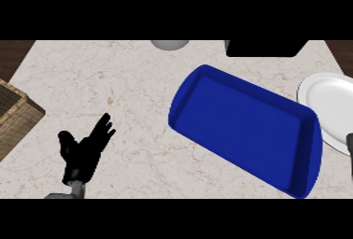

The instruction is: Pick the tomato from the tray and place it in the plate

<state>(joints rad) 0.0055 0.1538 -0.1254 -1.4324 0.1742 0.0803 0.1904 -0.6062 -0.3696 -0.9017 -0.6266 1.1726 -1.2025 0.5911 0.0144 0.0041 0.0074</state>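
The tray [248,135] lies on the counter [117,79], right of centre and turned askew — its long axis runs from about 10 o'clock to 4 o'clock. The plate [331,109] sits at the tray's 2 o'clock, just beside its far right corner, cut by the view's right edge. A woven basket [14,116] stands at 9 o'clock, well apart from the tray — the left hand [82,149] shows between them, nearer 8 o'clock.

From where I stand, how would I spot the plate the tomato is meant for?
Start at the big blue tray lying at an angle across the marble counter. Look just past its right side, at the counter's right edge: the plate is there, partly cut off by the view. It is the only white, round thing beside the tray, and nothing shows on it.
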